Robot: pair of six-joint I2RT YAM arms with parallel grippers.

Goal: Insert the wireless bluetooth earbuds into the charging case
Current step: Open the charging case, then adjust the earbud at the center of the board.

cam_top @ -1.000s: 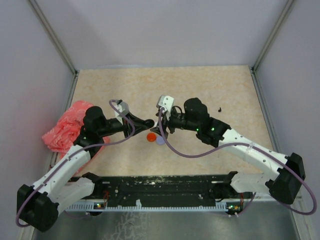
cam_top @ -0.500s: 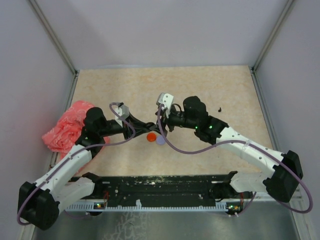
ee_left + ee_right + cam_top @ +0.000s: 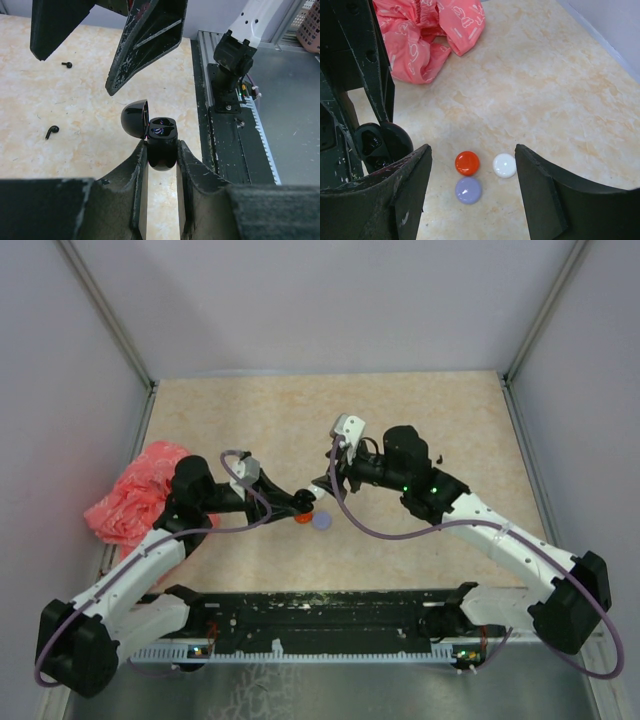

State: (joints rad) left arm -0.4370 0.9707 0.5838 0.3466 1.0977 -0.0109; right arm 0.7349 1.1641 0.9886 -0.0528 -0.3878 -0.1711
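My left gripper (image 3: pixel 161 151) is shut on a black charging case (image 3: pixel 163 144), held upright above the table with its lid (image 3: pixel 134 117) open. The wells look dark with small glints; I cannot tell whether anything is in them. My right gripper (image 3: pixel 472 149) is open and empty, and its two fingers hang just above the case in the left wrist view. A black earbud (image 3: pixel 51 131) lies on the table left of the case. A second small black bit (image 3: pixel 66 64) lies further off. In the top view the two grippers (image 3: pixel 303 502) (image 3: pixel 326 486) nearly meet at mid-table.
Red (image 3: pixel 467 163), white (image 3: pixel 504 165) and lilac (image 3: pixel 468 190) round discs lie together on the table under my right gripper. A pink cloth (image 3: pixel 135 490) is bunched at the left edge. A small black bit (image 3: pixel 438 457) lies at the right. Grey walls enclose the table.
My left gripper has moved slightly nearer with the case, over the red disc. My right gripper has drawn back up and to the right.
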